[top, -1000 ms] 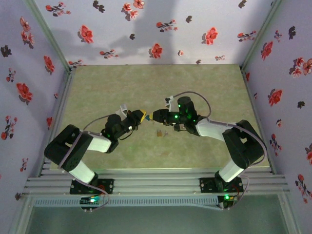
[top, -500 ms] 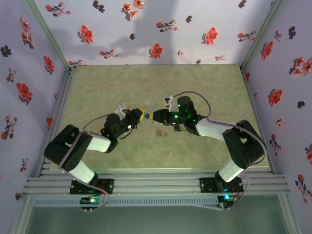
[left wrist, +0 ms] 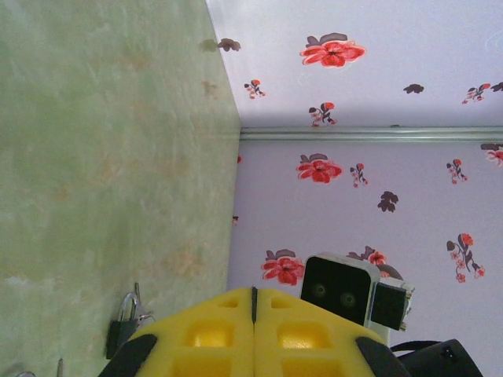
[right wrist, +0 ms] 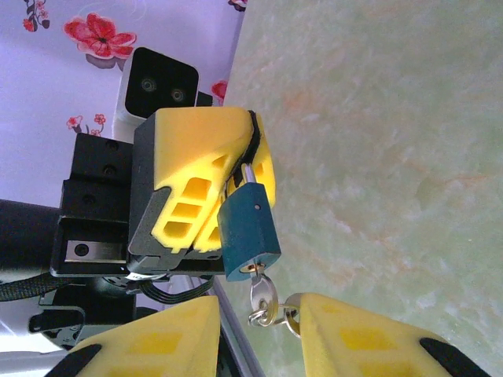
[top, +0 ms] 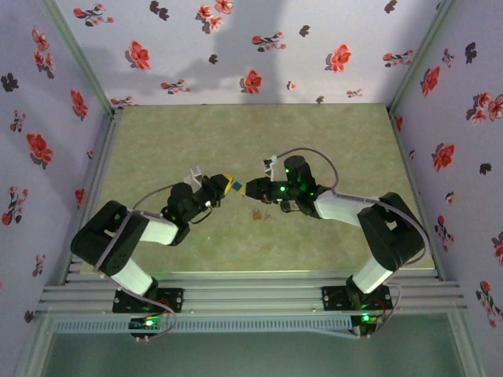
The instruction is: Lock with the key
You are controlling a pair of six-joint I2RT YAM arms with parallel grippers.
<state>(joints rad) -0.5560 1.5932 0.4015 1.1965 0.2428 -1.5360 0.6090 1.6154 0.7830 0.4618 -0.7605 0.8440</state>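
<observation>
— How much room do we have?
— Plenty: open green table [top: 330, 141] on every side, walls well apart.
— The padlock [right wrist: 250, 228]?
— Blue, held above mid-table, with the key [right wrist: 261, 294] in its keyhole.
— Jaws?
— Our left gripper [right wrist: 253, 153] is clamped on its shackle. Our right gripper [right wrist: 258, 316] stands partly open astride the key.

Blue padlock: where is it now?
Blue padlock sits centre of the right wrist view, shackle clamped in the left claw, its key between the right claw's fingers.
</observation>
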